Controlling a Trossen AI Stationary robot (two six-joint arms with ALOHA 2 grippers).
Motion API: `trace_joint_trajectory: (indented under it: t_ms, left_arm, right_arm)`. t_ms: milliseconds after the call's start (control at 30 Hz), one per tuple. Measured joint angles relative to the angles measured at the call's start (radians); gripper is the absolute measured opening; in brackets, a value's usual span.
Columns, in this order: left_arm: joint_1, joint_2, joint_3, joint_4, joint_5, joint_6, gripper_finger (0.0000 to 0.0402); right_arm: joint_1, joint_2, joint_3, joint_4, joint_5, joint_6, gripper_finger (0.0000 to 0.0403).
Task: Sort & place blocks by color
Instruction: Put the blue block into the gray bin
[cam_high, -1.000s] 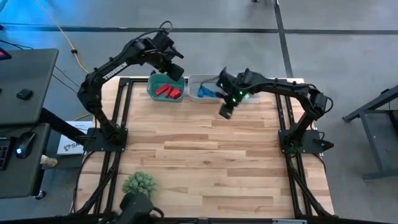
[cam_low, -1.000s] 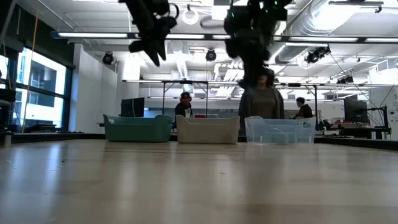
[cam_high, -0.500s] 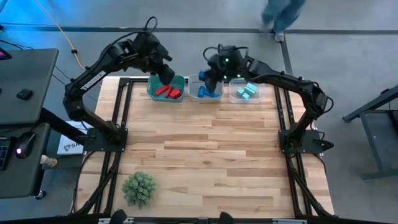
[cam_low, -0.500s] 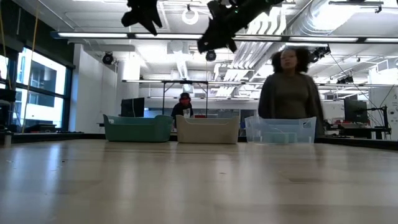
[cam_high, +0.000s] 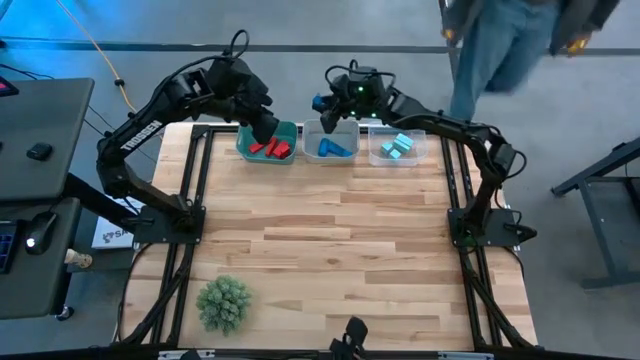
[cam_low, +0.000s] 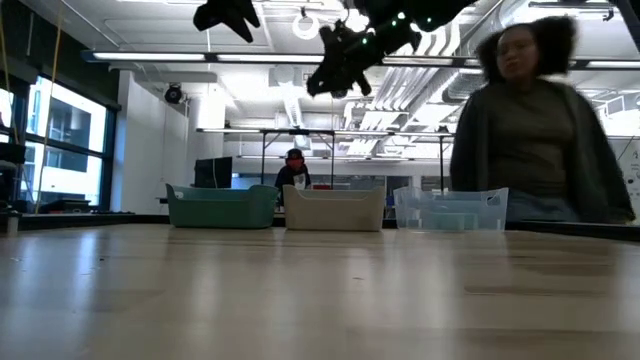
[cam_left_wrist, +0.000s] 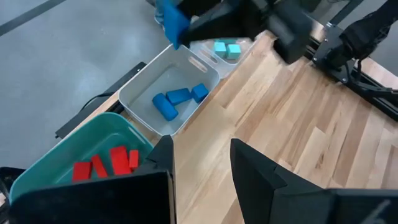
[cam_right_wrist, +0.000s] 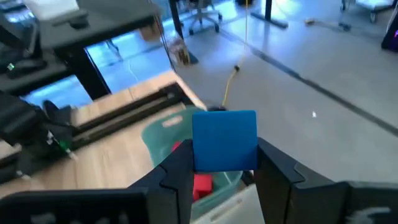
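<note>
The right gripper (cam_right_wrist: 224, 171) is pinching a blue block (cam_right_wrist: 224, 140) between its fingers, held high above the grey bin (cam_high: 330, 142), which sits right below the jaws. Looks like it's lined up for a drop, since that bin already has the other blue blocks (cam_left_wrist: 177, 99). The left gripper (cam_left_wrist: 202, 165) has its jaws spread with nothing between them; it's parked over the green bin (cam_left_wrist: 81, 146), probably just done with the red blocks (cam_left_wrist: 106, 163) lying in there. Past the right jaws, the clear bin (cam_high: 398, 147) holds the teal blocks (cam_high: 397, 146). No blocks left on the table (cam_high: 340, 260) that I can see.
</note>
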Motion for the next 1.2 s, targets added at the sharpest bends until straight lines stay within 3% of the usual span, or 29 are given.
trace_joint_trajectory:
  t_ms: [633,1100,1200]
  left_arm:
    - [-0.016,-0.002,0.0,0.0,0.0,-0.008,0.0076]
    - [-0.04,-0.002,0.0,0.0,0.013,-0.016,0.0076]
    - [-0.049,-0.003,0.0,0.0,0.04,-0.016,0.0076]
  right_arm:
    - [-0.032,0.252,-0.001,-0.307,0.063,0.079,0.0108]
    - [-0.048,0.304,-0.001,-0.433,0.042,0.098,0.0109]
    - [-0.047,0.304,-0.001,-0.432,0.039,0.089,0.0133]
